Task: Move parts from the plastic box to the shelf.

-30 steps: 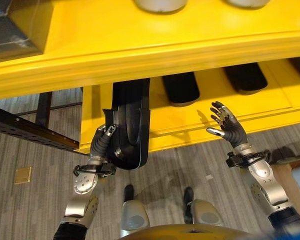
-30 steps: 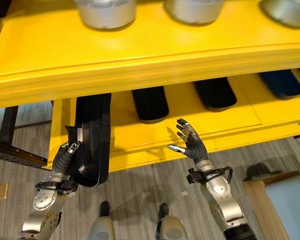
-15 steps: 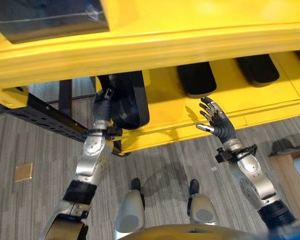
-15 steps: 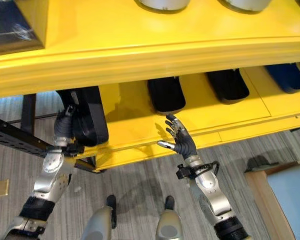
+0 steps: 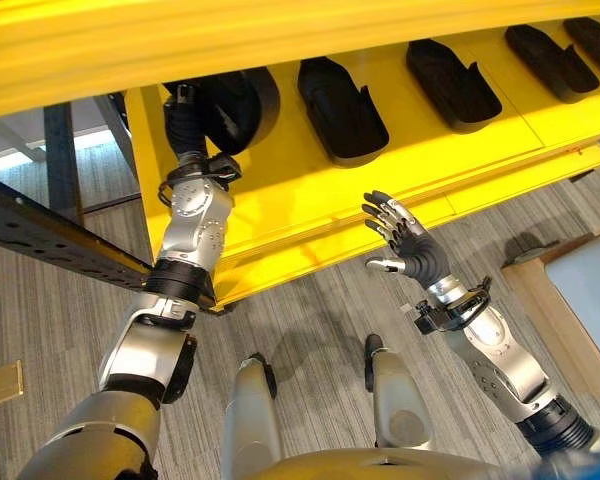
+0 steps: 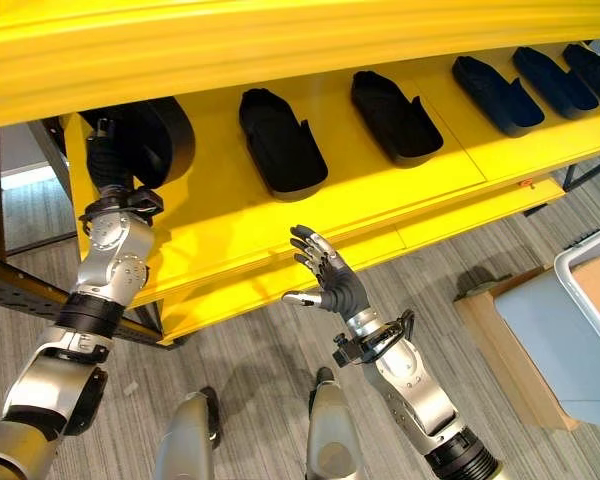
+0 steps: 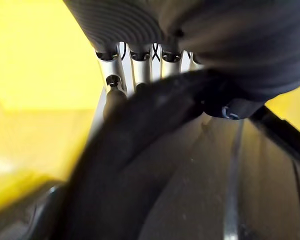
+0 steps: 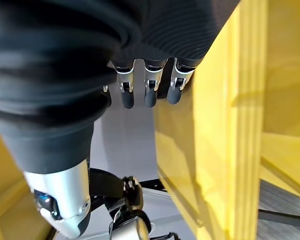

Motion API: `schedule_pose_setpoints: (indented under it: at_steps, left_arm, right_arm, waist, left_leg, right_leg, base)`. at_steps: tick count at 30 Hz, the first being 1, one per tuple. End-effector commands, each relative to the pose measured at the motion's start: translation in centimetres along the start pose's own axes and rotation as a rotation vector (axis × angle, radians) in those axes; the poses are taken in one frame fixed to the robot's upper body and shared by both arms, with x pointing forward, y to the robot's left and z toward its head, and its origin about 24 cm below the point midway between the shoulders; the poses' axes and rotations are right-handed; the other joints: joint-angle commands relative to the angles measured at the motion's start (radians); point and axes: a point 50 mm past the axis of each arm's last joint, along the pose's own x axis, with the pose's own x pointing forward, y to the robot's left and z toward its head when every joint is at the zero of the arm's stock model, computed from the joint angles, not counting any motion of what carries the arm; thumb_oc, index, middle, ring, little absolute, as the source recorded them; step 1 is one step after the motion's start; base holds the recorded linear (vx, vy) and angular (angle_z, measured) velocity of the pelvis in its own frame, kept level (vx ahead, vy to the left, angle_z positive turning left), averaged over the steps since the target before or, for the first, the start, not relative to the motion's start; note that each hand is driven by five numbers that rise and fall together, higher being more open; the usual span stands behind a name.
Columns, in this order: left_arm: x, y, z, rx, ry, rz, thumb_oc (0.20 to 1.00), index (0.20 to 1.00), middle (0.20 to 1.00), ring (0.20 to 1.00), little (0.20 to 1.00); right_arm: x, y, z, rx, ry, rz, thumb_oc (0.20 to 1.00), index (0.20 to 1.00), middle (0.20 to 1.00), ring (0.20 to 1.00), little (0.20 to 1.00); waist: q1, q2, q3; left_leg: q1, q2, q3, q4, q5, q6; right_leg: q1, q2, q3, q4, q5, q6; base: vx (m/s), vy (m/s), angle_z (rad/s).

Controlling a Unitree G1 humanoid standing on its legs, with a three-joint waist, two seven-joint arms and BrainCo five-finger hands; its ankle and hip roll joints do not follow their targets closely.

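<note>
My left hand [image 5: 184, 118] reaches in at the left end of the yellow lower shelf [image 5: 310, 190]. Its fingers [image 7: 140, 67] are curled over the rim of a black moulded part [image 5: 236, 104], which is held above the shelf under the upper shelf's beam [image 5: 180, 40]. The part [image 7: 155, 165] lies close under the fingers in the left wrist view. My right hand [image 6: 332, 282] hangs open in front of the shelf's front edge, fingers spread, holding nothing. More black parts [image 6: 278, 140] [image 6: 395, 102] lie in a row on the shelf.
Further right on the shelf lie several dark blue parts [image 6: 500, 82]. A black perforated rail [image 5: 50, 235] runs along the left by my left arm. At the right stands a wooden stand [image 6: 525, 330] with a light plastic box [image 6: 592, 285].
The camera has tipped, showing more of the lower shelf. My left arm has stretched further in, carrying the black part deeper over the shelf's left end. The right hand stays open.
</note>
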Motion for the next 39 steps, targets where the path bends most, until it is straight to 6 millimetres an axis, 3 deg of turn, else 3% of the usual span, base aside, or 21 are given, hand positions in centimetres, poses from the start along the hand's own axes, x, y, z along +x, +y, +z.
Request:
schedule_pose_setpoints:
  at_steps: [1,10,14,23,29,39]
  left_arm:
    - [1.4,-0.2,3.5,-0.008,-0.16,-0.006,0.2,0.2,0.2,0.2,0.2]
    - [3.0,3.1,4.1,0.181,-0.135,0.076,0.2,0.2,0.2,0.2,0.2]
    - [3.5,4.0,4.2,0.395,-0.124,0.06,0.2,0.2,0.2,0.2,0.2]
    - [3.8,5.6,3.8,0.562,-0.078,0.077,0.2,0.2,0.2,0.2,0.2]
    - [4.5,7.0,4.7,0.781,-0.056,0.076,0.2,0.2,0.2,0.2,0.2]
    - [5.5,8.2,5.7,0.848,-0.01,0.117,0.2,0.2,0.2,0.2,0.2]
  right_arm:
    - [-0.3,-0.1,2.5,0.02,-0.139,0.014,1.0,1.0,1.0,1.0,1.0]
    - [-0.8,-0.6,3.3,0.008,-0.175,-0.002,1.0,1.0,1.0,1.0,1.0]
    - [-0.9,-0.8,3.5,0.001,-0.175,0.009,1.0,1.0,1.0,1.0,1.0]
    - [-1.2,-0.8,3.6,0.015,-0.177,0.03,1.0,1.0,1.0,1.0,1.0]
    - [-1.7,-1.1,3.6,0.016,-0.164,0.038,1.0,1.0,1.0,1.0,1.0]
    - [-2.1,-1.1,3.4,0.033,-0.146,0.053,1.0,1.0,1.0,1.0,1.0]
  waist:
    - [0.023,0.006,-0.081]
    - [0.031,0.011,-0.062]
    - [0.037,0.007,-0.042]
    - [0.051,0.003,-0.015]
    - [0.054,-0.001,-0.004]
    - [0.052,-0.003,0.001]
  left_leg:
    - [0.022,0.06,-0.051,-0.065,0.06,-0.042]
    - [-0.027,0.066,-0.064,-0.025,0.05,-0.038]
    - [-0.044,0.062,-0.068,-0.014,0.052,-0.034]
    - [-0.06,0.054,-0.075,-0.004,0.052,-0.031]
    - [-0.068,0.051,-0.077,0.003,0.049,-0.032]
    - [-0.087,0.055,-0.075,0.021,0.048,-0.032]
  right_leg:
    - [-0.05,-0.008,0.013,0.024,0.075,0.005]
    - [-0.093,-0.005,0.005,0.065,0.057,0.005]
    - [-0.105,-0.01,0.0,0.081,0.052,0.002]
    - [-0.112,-0.017,-0.009,0.091,0.045,-0.003]
    - [-0.117,-0.02,-0.005,0.1,0.041,-0.004]
    - [-0.14,-0.019,0.001,0.117,0.038,-0.004]
  base:
    - [0.0,0.0,0.0]
    - [-0.01,-0.011,0.06]
    - [0.0,0.003,0.02]
    - [0.0,0.0,0.03]
    - [0.0,0.0,0.0]
    - [0.0,0.0,0.0]
